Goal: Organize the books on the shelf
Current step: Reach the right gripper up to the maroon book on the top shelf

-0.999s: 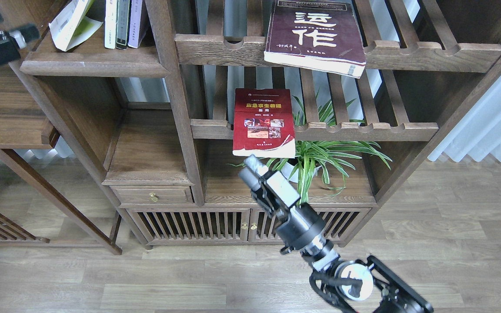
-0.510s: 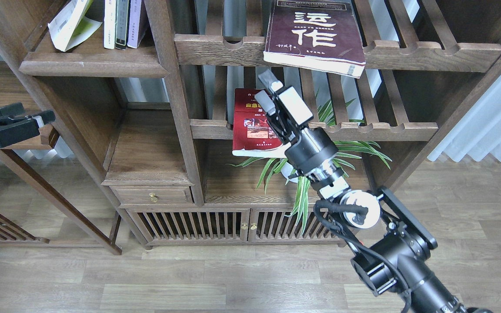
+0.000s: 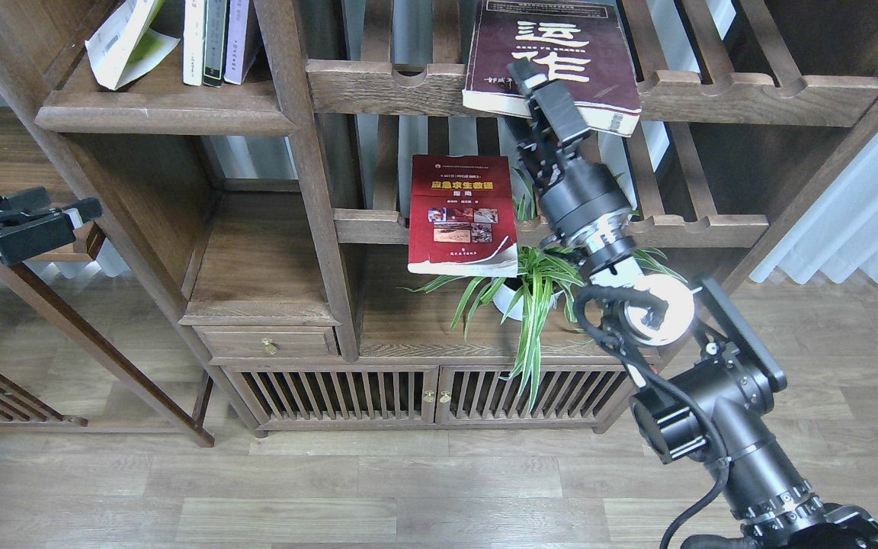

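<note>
The thick maroon book [image 3: 561, 46] with white characters lies on the top slatted rack, its front edge hanging over the rail. My right gripper [image 3: 524, 85] is raised to that front edge near its middle, and its fingers look apart. The red book [image 3: 462, 213] with small photos lies on the lower rack, jutting forward. The yellow-green book [image 3: 128, 42] leans open on the solid dark-brown shelf [image 3: 165, 114] at the top left. My left gripper [image 3: 73, 212] hovers at the left edge, far from the books; it is dark and its fingers cannot be told apart.
Three thin books [image 3: 214, 38] stand upright on the solid shelf next to the yellow-green one. A potted spider plant [image 3: 534, 293] sits under the red book, close to my right arm. A wooden side table [image 3: 20, 168] stands at the left, curtains at the right.
My right arm has swung up from below the red book, past it, to the maroon book's front edge. My left gripper dropped from the top-left corner to mid-left, then stayed.
</note>
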